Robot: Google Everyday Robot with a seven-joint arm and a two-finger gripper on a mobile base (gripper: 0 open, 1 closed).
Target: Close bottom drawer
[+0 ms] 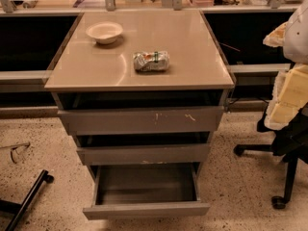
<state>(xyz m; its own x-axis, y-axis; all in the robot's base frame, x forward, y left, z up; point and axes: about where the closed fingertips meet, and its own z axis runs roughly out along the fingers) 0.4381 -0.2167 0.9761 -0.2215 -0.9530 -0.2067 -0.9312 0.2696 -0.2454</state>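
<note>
The bottom drawer (pixel 146 210) is the lowest and slimmest of the grey cabinet's three. It is pulled far out toward me, and its grey box interior (pixel 146 183) is bare. Its plain front panel is near the bottom edge of the view. My arm comes in at the right edge as white and cream segments. The gripper (pixel 290 131) is among them. It is to the right of the cabinet, level with the cabinet top in the view, well apart from the bottom drawer.
The middle drawer (pixel 143 154) and the scratched top drawer (pixel 141 120) stand slightly out. A white bowl (pixel 104 32) and a crumpled packet (pixel 151 61) lie on the cabinet top. An office chair base (pixel 281 186) stands at right. A black bar (pixel 26 196) lies on the floor at left.
</note>
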